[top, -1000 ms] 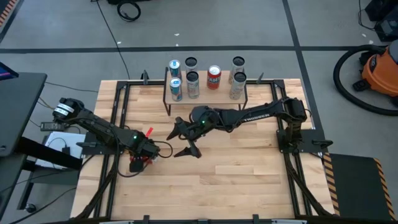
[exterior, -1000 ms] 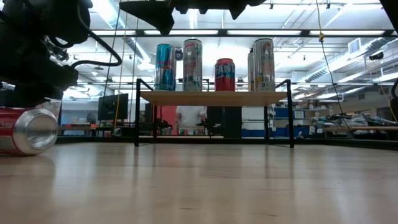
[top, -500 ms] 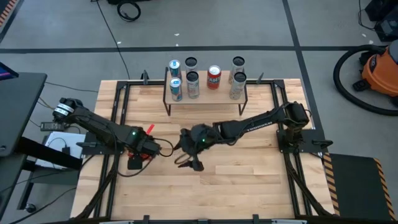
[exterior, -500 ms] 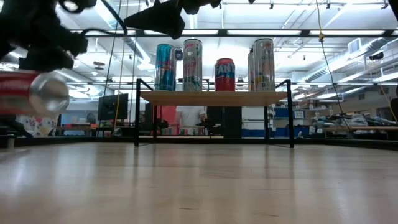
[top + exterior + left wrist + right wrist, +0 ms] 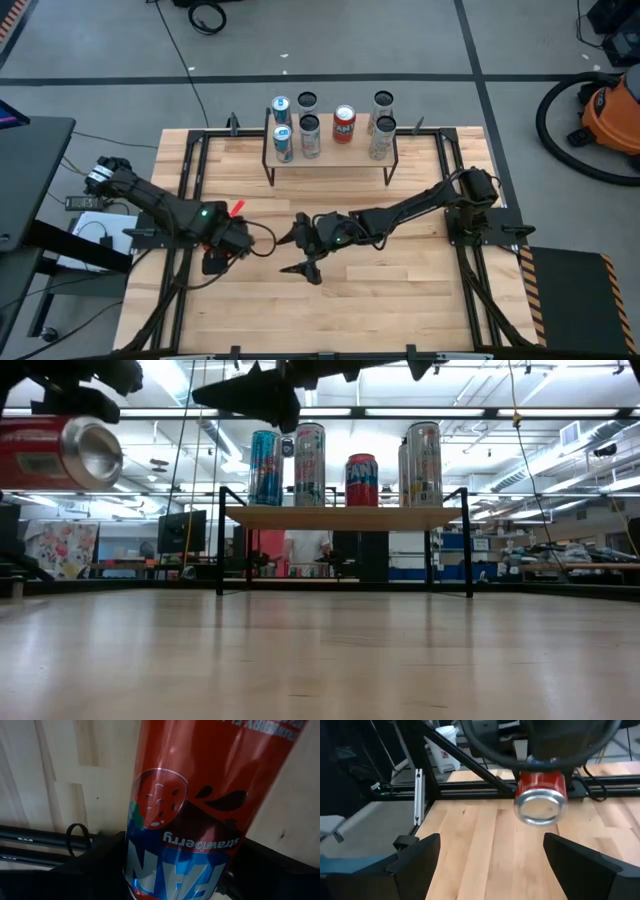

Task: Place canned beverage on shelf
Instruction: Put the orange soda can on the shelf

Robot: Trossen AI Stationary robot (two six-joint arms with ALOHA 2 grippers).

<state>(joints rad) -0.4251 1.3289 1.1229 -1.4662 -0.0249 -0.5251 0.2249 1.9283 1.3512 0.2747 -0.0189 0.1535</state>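
Note:
A red strawberry-drink can [image 5: 55,452] hangs level high above the table at the left, with my left gripper [image 5: 222,248] shut on it from above. It fills the left wrist view [image 5: 200,795] and shows end-on in the right wrist view [image 5: 540,800]. My right gripper [image 5: 297,252] stands open at the table's middle, pointing at the can's silver end with a gap between them. The shelf [image 5: 330,160] stands on its black legs at the table's far side, with several upright cans [image 5: 345,465] on its board. My left gripper pinches the can's round side wall [image 5: 145,870] between its two fingers [image 5: 95,870]. The fingers come from above, pointing down, and lie across the can. The can lies level in the hold, lifted clear of the table.
Black frame rails [image 5: 190,190] run along the table's left and right sides, and a cable loops beside my left gripper. Bare wood [image 5: 380,290] lies at the near middle and in front of the shelf. A person stands in the room behind the shelf [image 5: 305,550].
My left gripper has risen with the red can, which lay on the table a second ago and now hangs clear, still level. My right gripper has swung toward the table's near side and sunk a little.

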